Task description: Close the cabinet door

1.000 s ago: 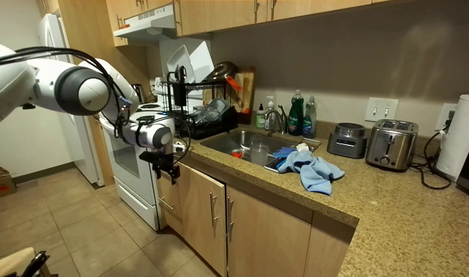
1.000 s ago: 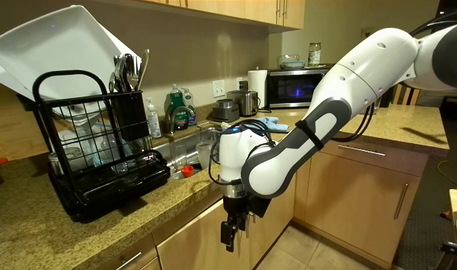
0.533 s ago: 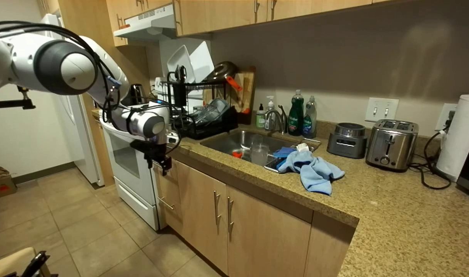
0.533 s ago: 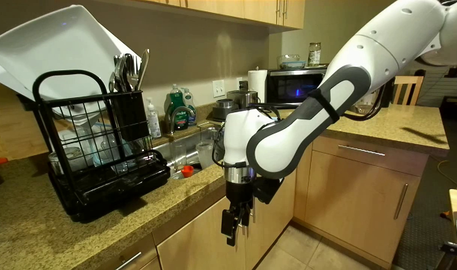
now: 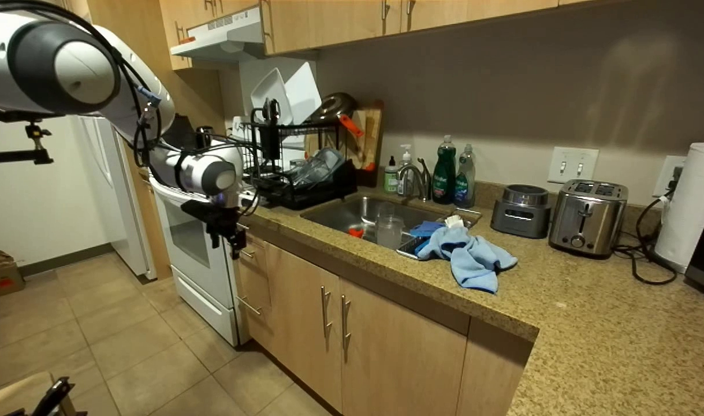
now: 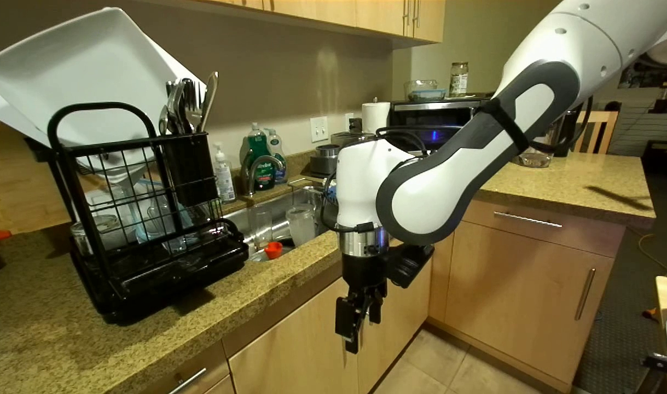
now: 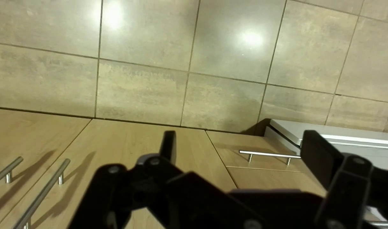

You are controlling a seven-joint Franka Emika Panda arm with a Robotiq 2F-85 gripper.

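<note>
Under a speckled kitchen counter [image 5: 606,323], the cabinet door [image 5: 300,329] sat closed, flush with one matching door [image 5: 406,352].
The gripper [image 7: 243,144] hung with its jaws wide apart, air between them. In an exterior view these two doors bore one bar handle [image 5: 323,309] each; four bottles [image 5: 444,182] stood behind one sink [image 5: 337,214], with one toaster [image 5: 588,225] and one light-blue cloth [image 5: 473,260] on the counter.

A speckled countertop [image 5: 611,341] carries a black dish rack [image 6: 174,279], steel toaster [image 5: 585,222] and blue cloth [image 5: 473,254]
</note>
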